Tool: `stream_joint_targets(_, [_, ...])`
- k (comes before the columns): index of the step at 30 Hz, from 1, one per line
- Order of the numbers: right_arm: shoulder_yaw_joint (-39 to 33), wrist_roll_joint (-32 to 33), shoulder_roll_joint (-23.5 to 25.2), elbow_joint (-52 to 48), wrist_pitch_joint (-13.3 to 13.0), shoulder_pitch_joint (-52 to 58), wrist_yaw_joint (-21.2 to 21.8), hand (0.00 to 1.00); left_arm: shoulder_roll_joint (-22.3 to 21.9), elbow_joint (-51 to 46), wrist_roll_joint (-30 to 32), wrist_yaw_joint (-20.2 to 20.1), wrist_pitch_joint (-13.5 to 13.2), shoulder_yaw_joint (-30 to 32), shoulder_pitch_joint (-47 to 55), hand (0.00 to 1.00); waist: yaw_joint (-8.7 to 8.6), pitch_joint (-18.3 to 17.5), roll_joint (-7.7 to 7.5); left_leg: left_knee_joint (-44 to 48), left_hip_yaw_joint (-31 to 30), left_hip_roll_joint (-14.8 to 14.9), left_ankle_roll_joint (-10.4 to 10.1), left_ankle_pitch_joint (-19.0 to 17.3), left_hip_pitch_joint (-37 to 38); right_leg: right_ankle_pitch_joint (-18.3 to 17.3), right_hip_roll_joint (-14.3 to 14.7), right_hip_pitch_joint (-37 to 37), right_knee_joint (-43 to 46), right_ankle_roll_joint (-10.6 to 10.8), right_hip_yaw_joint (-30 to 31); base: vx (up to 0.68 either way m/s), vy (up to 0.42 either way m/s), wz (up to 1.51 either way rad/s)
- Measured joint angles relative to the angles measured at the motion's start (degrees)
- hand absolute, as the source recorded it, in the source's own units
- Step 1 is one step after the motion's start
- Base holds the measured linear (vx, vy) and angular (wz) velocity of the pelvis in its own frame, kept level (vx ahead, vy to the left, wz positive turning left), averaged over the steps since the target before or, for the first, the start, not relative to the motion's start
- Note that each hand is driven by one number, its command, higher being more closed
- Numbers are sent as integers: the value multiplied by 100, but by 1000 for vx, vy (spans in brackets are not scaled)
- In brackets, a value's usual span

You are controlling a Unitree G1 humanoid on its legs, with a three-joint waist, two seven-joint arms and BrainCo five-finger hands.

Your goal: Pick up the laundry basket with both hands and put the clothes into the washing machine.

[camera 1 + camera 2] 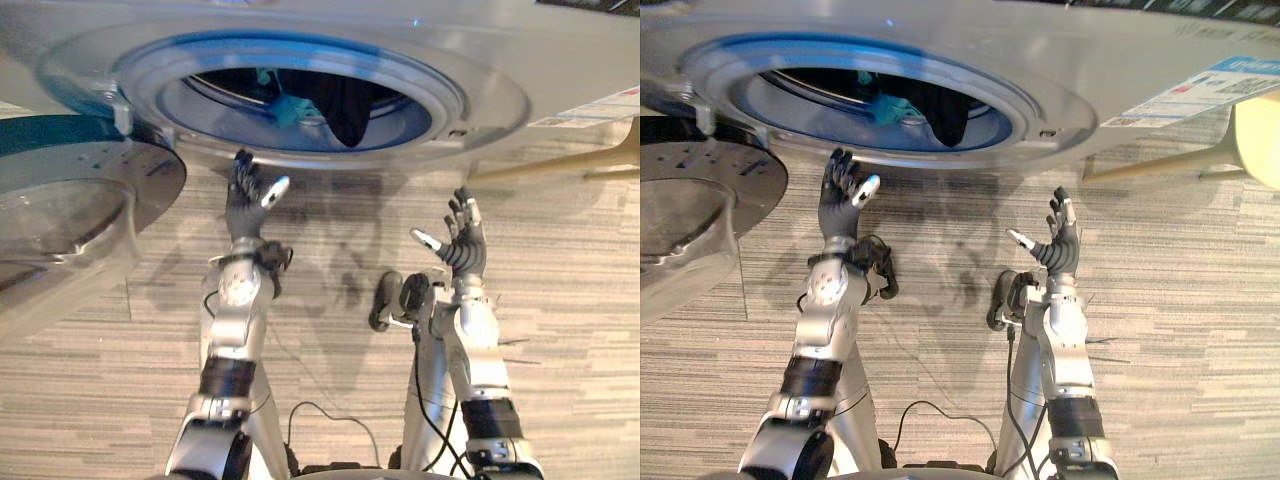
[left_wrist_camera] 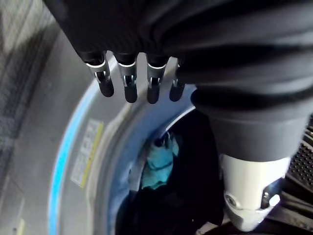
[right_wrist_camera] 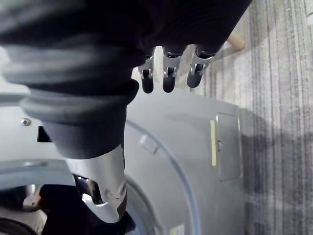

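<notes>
The washing machine [image 1: 500,80] stands in front of me with its round opening rimmed in blue. Inside the drum lie dark clothes [image 1: 345,105] and a teal cloth [image 1: 290,108], which the left wrist view also catches as a teal cloth [image 2: 159,164] among dark fabric. My left hand [image 1: 243,205] is raised just below the opening's lower rim, fingers [image 2: 129,88] straight and holding nothing. My right hand [image 1: 462,245] is up farther right and lower, in front of the machine's front panel, fingers [image 3: 166,78] spread and holding nothing.
The machine's round glass door [image 1: 70,200] hangs open at the left, close to my left arm. A pale wooden piece of furniture [image 1: 1250,140] stands at the right beside the machine. Striped grey flooring [image 1: 580,300] lies under both arms.
</notes>
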Motion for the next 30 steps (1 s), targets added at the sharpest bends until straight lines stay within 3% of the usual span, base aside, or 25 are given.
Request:
stream_joint_targets(2, [165,-77,-5,-8,0,316,62,0,-35,-21,3,-105,-6,-12,452,0,2,-139,91,-226,2,-93,-31,19,387,-14,-78,446,-215,-2,-109,88,-44,24])
stream_joint_targets(6, [332,-240,-21,38,3,919,74,0,-63,115,-104,-334,-85,-71,1246,0,36,-288,116,-1037,50,-297,-177,129,1641,-12,-218,1778,-970,3,-393,113,-58,37])
stream_joint_targets(10, [405,-274,-42,809,13,1060,73,0,-57,1133,-73,-341,-158,-57,1507,0,128,-430,120,-2189,148,-485,-261,360,3156,177,-271,3438,-2133,13,-866,125,-51,39])
stream_joint_targets(12, [442,-274,-22,1227,99,1058,61,0,-12,1853,62,-330,-160,-52,1643,0,128,-571,53,-3057,248,-595,-267,693,4063,424,-247,4371,-2974,59,-1112,186,-39,31])
stream_joint_targets(16, [451,-268,-1,2010,137,1018,67,0,3,3114,385,-331,-146,-33,1698,0,131,-881,-6,-4386,434,-682,-245,1106,5190,953,-85,5484,-4398,159,-1370,182,6,8])
stream_joint_targets(18, [462,-261,-9,2921,139,850,81,0,30,4064,648,-340,-138,76,1608,0,106,-1183,-24,-5495,502,-792,-229,1504,5875,1461,90,6120,-5603,247,-1472,158,61,1])
stream_joint_targets(21, [449,-261,-63,3821,233,654,94,0,191,4712,987,-333,-123,85,1502,0,110,-1329,-56,-7019,732,-980,-206,2169,6911,2139,333,6961,-7035,340,-1474,178,54,-18])
stream_joint_targets(24, [435,-260,-95,4260,261,534,101,0,285,5008,1205,-324,-114,86,1499,0,106,-1437,-79,-7878,953,-1103,-186,2483,7539,2410,377,7356,-7602,413,-1384,124,45,-22])
stream_joint_targets(27, [442,-259,-98,4414,313,380,101,0,300,5078,1271,-324,-119,62,1431,0,79,-1462,-124,-7913,998,-1136,-188,2489,7628,2515,365,7367,-7658,386,-1288,30,47,-14])
stream_joint_targets(30, [599,-258,-98,4573,352,99,90,0,282,5121,1309,-330,-122,8,1289,0,-5,-1445,-129,-7777,1000,-1134,-160,2463,7422,2527,280,6939,-7063,371,-1171,-37,53,-12])
